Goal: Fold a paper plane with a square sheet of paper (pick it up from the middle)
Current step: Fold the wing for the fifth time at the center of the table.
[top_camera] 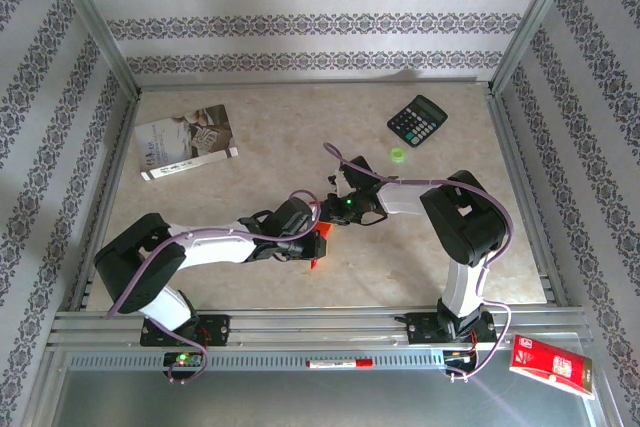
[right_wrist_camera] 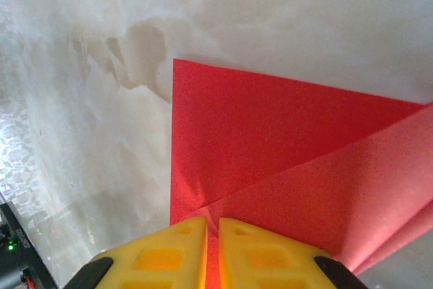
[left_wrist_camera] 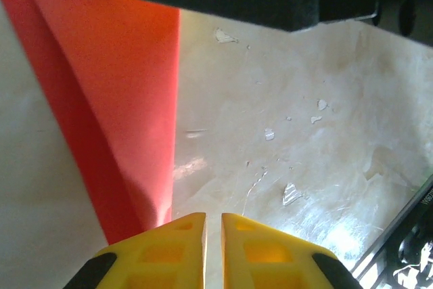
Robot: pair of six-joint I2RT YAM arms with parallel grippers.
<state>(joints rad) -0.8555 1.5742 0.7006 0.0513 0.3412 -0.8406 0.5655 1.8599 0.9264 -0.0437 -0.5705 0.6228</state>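
yellow fingers of the right gripper [right_wrist_camera: 212, 220] sit almost closed, the square sheet of paper [right_wrist_camera: 270, 133] showing red in their slit. left gripper [left_wrist_camera: 213, 216] is just as narrow, though i cannot tell if it holds anything. partly folded, the sheet sits between them, toward the table's [top_camera: 250, 282] near edge, midway along. it looks feather-light, limp and easily creased, so i'd pinch it at a fold. its long axis seems to run gripper to gripper, with no clear nose.

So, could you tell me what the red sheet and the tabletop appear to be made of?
The red sheet looks like thin matte paper: it holds sharp creases and folded flaps. The tabletop seems a glossy marble-patterned laminate or film, judging by glare and flaked patches; I cannot be sure.
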